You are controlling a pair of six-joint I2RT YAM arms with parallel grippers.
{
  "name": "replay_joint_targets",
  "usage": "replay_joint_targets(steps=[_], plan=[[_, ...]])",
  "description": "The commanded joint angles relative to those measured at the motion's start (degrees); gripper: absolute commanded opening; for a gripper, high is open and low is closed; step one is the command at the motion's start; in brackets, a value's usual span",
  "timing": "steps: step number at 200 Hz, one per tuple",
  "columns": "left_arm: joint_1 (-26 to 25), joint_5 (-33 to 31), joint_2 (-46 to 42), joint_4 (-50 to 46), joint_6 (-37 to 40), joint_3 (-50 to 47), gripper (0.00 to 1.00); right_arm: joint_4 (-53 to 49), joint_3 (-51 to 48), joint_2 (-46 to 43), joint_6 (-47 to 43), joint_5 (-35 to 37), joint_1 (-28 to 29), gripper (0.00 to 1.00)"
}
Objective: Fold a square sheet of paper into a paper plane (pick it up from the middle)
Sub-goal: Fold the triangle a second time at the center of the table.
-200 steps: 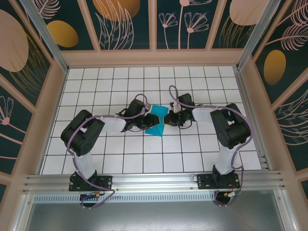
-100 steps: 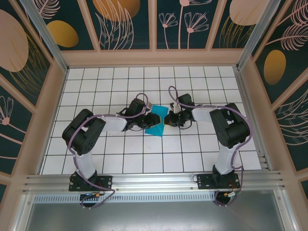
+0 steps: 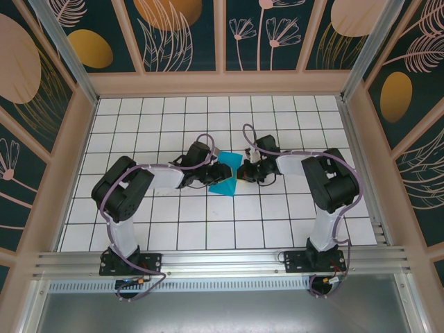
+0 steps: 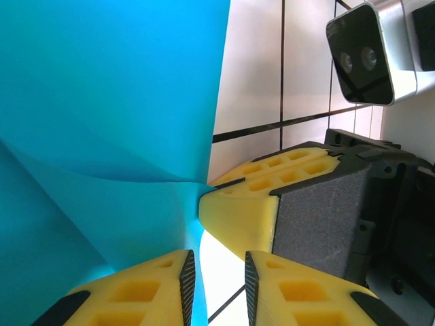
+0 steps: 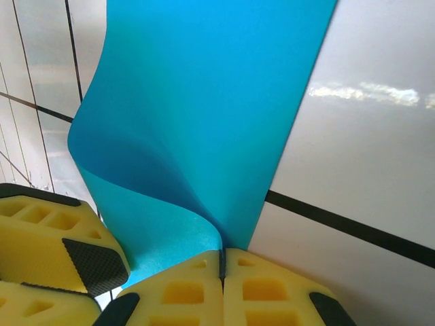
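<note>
Square sheet of paper (image 3: 226, 184) is mid-table, between the two grippers, part-folded and curled up off the white grid table (image 3: 277, 222). Right gripper (image 5: 222, 261) is clamped tight on the sheet's near edge, with the paper pinched in the seam between its yellow fingers; the sheet rises from there in a curve. Left gripper (image 4: 219, 288) is just beside it, jaws a narrow gap apart with bare table showing through, so it is not gripping. The sheet's edge runs along the inner face of one left finger.
</note>
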Motion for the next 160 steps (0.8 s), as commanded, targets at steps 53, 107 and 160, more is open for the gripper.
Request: replay_joint_targets(steps=[53,107,160], plan=[[-0.2,-1.1,1.9,-1.6,1.2,1.4,0.28,-1.4,1.3,1.4,-0.8,1.4,0.2,0.07],[-0.2,-2.0,1.8,-2.5,1.3,1.2,0.28,-1.6,1.4,1.7,-0.9,1.7,0.2,0.07],[-0.2,-2.6,1.3,-3.0,1.1,0.6,0.28,-1.4,1.6,2.1,-1.2,1.2,0.3,0.08]])
